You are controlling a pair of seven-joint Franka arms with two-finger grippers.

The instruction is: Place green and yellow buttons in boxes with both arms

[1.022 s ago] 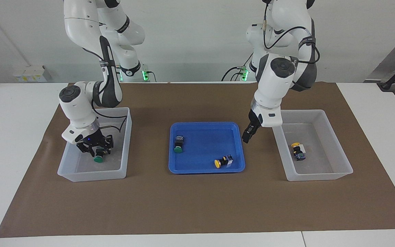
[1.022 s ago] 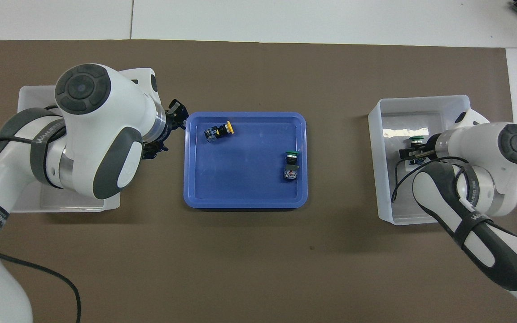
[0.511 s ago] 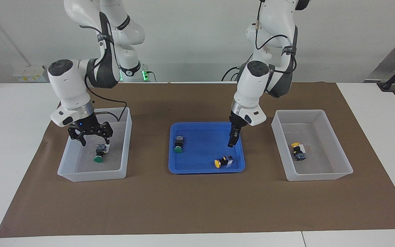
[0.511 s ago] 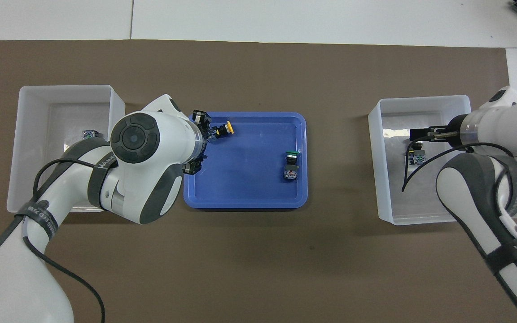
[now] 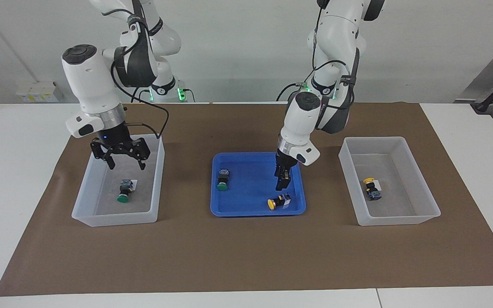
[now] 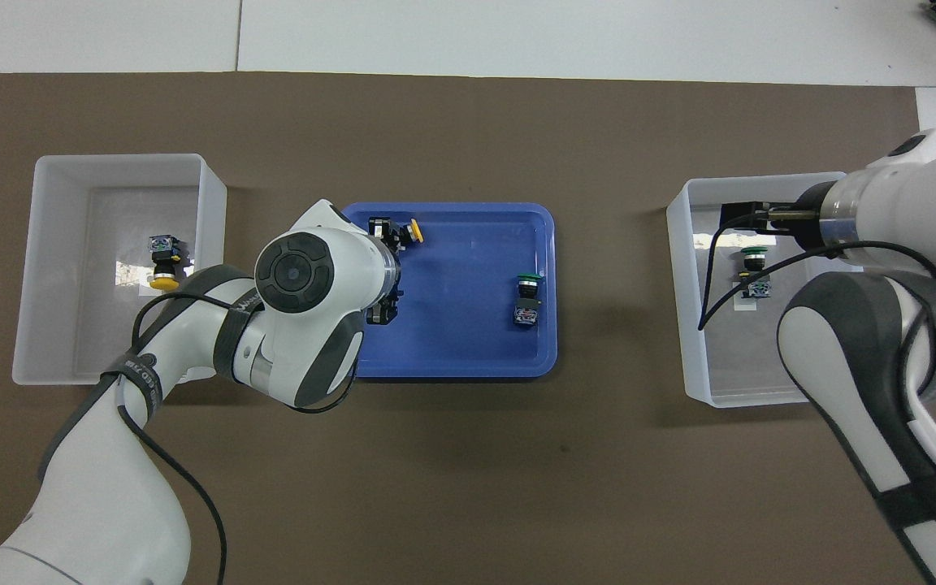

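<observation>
One green button (image 5: 123,193) lies in the box (image 5: 116,218) at the right arm's end; it also shows in the overhead view (image 6: 752,269). My right gripper (image 5: 127,166) hangs open and empty above it. One yellow button (image 5: 372,188) lies in the box (image 5: 396,218) at the left arm's end. A second yellow button (image 5: 278,202) and a second green button (image 5: 222,179) lie in the blue tray (image 5: 250,162). My left gripper (image 5: 282,180) is open, low over the tray, just above this yellow button (image 6: 403,233) and apart from it.
Both boxes (image 6: 119,162) (image 6: 683,284) and the blue tray (image 6: 452,341) stand on a brown mat (image 5: 246,256) on the white table. The tray is midway between the boxes. A dark cable hangs from each wrist.
My right gripper let go of the green button in its box and rose. My left gripper swung from beside its box to over the tray and came down toward the yellow button.
</observation>
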